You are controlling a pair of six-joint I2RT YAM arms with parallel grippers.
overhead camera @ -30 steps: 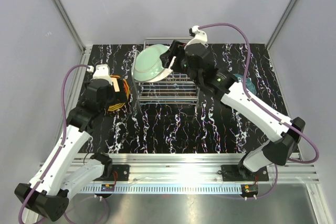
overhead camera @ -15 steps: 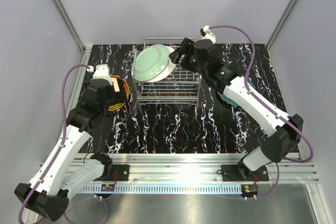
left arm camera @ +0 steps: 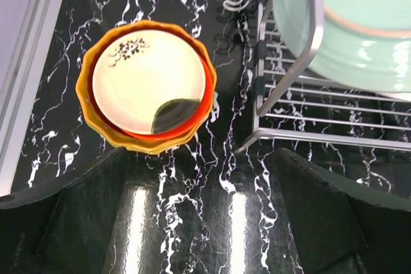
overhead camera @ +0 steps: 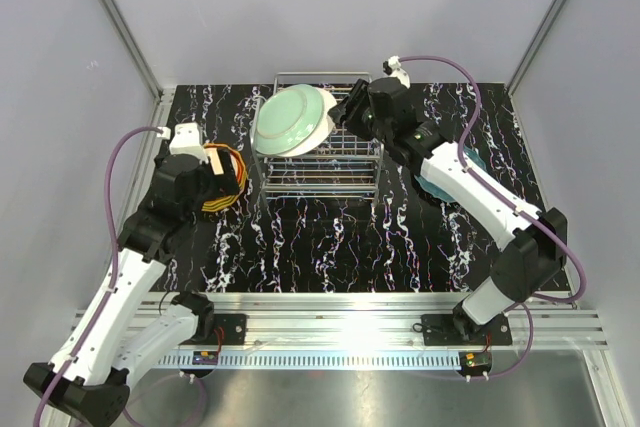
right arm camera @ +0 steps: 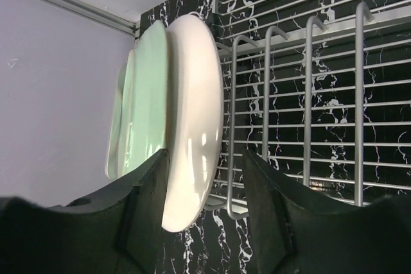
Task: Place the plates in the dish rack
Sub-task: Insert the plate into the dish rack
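Right pincer [right arm camera: 203, 174]: stood part-open, fingers either side of the cream plate's [right arm camera: 192, 107] lower rim, with a gap on one side; not clamped.
Cream plate: stood on edge in the dish rack [right arm camera: 307, 94], against the mint plates [right arm camera: 144, 94] at its left end.
Left pincer [left arm camera: 200, 178]: gaped wide and empty above the worktop [left arm camera: 192, 4].
Plate stack [left arm camera: 149, 81]: lay flat left of the rack, a cream plate topping orange ones.
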